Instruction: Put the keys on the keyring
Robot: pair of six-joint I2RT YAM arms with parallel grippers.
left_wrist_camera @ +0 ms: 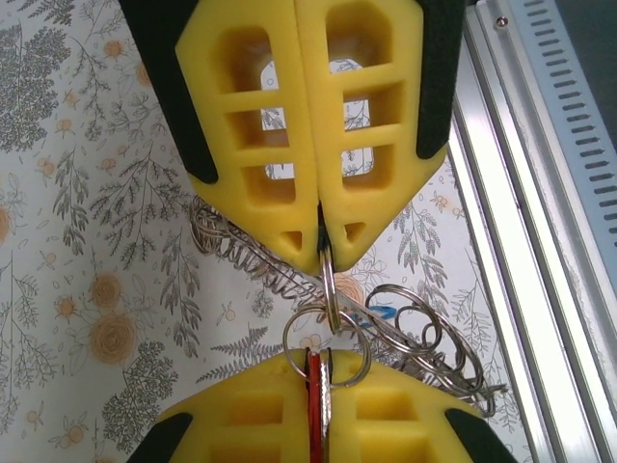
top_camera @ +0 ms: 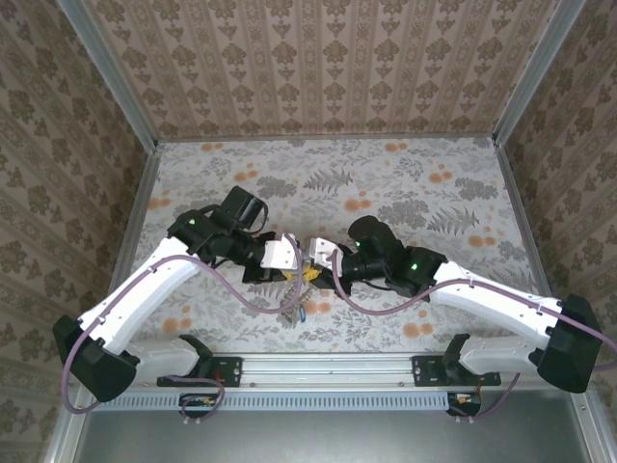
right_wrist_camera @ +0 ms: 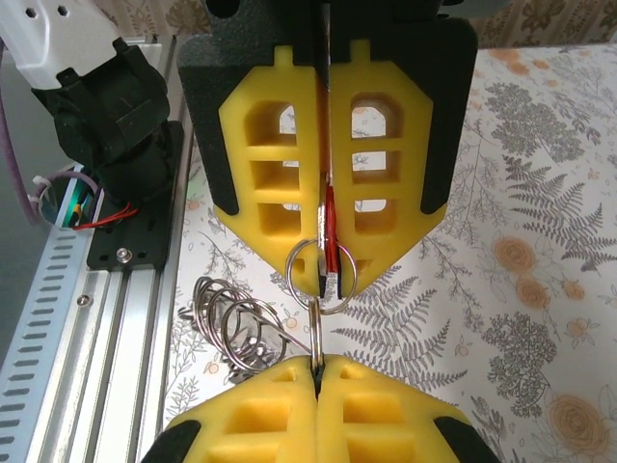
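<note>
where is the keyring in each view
top external: the keyring is a small silvery tangle just below centre
left wrist: keyring coils across lower centre and right
right wrist: keyring coils at lower left
shared landmark: aluminium rail along the bottom, then right edge, then left edge

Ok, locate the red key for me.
In the right wrist view, the red key is pinched in the left gripper, centre frame, its ring hooked to a second ring held by the right gripper below.
</note>
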